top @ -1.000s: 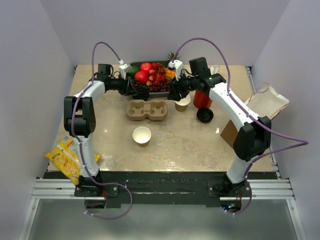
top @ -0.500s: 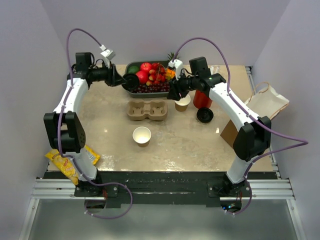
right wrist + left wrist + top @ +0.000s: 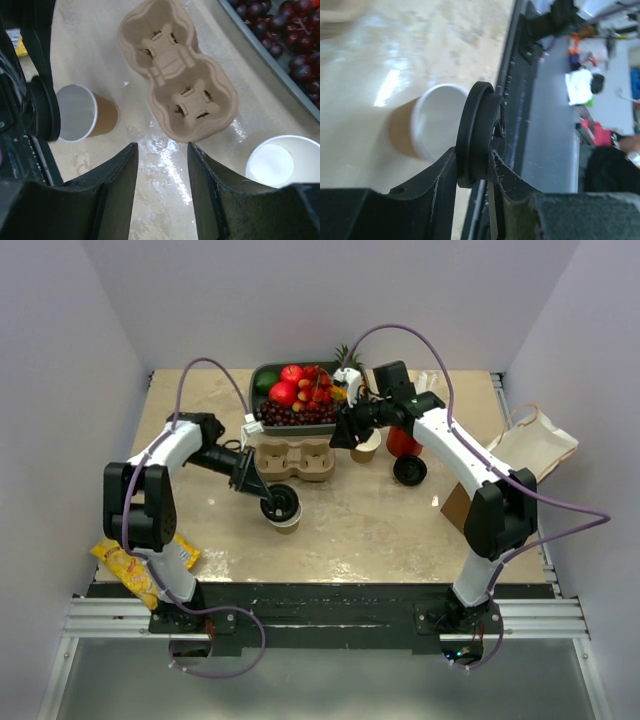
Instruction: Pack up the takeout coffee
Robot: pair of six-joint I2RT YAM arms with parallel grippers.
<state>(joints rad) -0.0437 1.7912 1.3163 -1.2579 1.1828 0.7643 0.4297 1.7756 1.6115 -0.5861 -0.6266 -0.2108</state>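
Carrier (image 3: 177, 95) stands close behind cup (image 3: 80, 120)

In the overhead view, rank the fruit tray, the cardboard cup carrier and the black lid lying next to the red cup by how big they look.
1. Fruit tray, largest.
2. Cardboard cup carrier, clearly smaller.
3. Black lid beside the red cup, smallest by far.

Bright, even overhead light, faint shadows. In the left wrist view glare streaks the counter (image 3: 390, 85) at ten o'clock; the left hand (image 3: 473, 155) at six o'clock is dark and sharp.
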